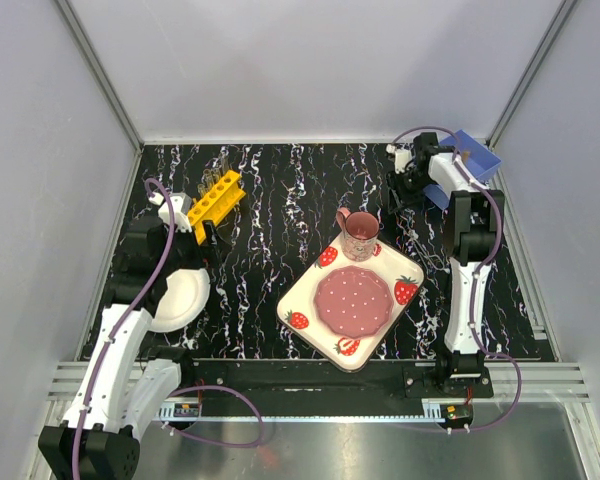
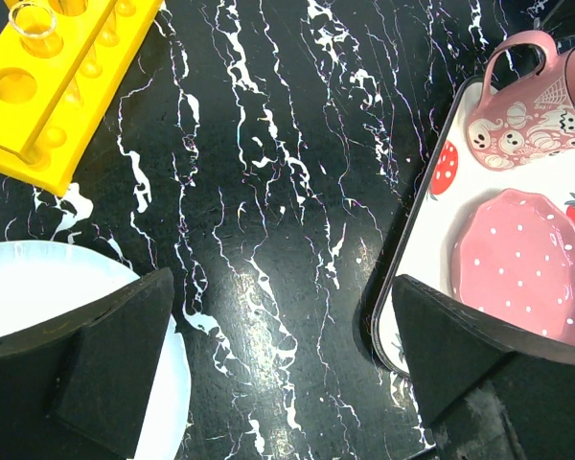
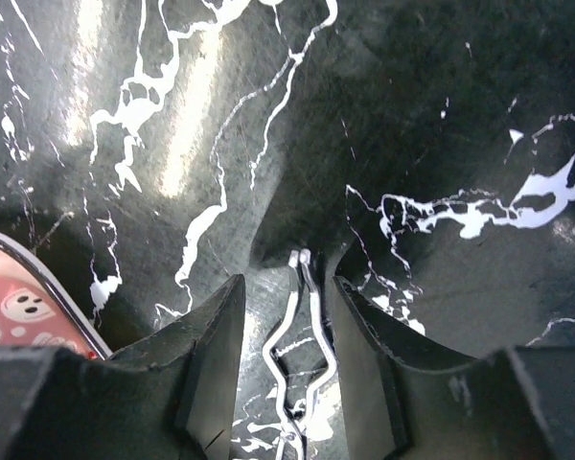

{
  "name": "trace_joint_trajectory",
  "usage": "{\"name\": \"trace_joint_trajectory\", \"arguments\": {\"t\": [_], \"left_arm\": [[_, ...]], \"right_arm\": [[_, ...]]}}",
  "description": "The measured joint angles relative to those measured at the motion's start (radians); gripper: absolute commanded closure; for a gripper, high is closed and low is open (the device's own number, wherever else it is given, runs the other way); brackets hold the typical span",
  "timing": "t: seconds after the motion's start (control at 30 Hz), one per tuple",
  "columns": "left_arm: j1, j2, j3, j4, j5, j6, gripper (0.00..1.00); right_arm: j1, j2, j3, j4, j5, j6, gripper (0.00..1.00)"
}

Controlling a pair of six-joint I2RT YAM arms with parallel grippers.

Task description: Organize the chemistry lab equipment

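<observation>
- Right gripper (image 3: pixel 287 287) is straddling the metal crucible tongs beyond the strawberry-print tray (image 2: pixel 422 259), fingers apart, not gripping.
- Left gripper (image 2: pixel 283 287) is hovering left of the tray, spread wide.

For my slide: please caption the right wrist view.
Right gripper, open, straddles small metal crucible tongs lying on the black marbled table.

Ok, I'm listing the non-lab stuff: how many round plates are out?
2: a white plate on the left, a pink plate on the tray. More could be hidden.

Bright overhead light; glare streaks the glossy table (image 3: pixel 196 115) in wrist views.
</observation>
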Motion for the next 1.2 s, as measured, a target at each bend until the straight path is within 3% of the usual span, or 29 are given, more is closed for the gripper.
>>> {"name": "trace_joint_trajectory", "arguments": {"t": [0.3,0.83,1.2], "left_arm": [[0.000,0.001,0.000,0.000,0.000,0.000,0.01],[0.000,0.001,0.000,0.000,0.000,0.000,0.01],[0.000,0.006,0.000,0.001,0.011,-0.001,0.01]], "right_arm": [[0.016,0.010,0.011,0.044,0.053,0.018,0.61],[0.025,-0.005,-0.030,0.125,0.111,0.003,0.88],[0.028,-0.111,-0.182,0.172,0.118,-0.054,0.94]]}}
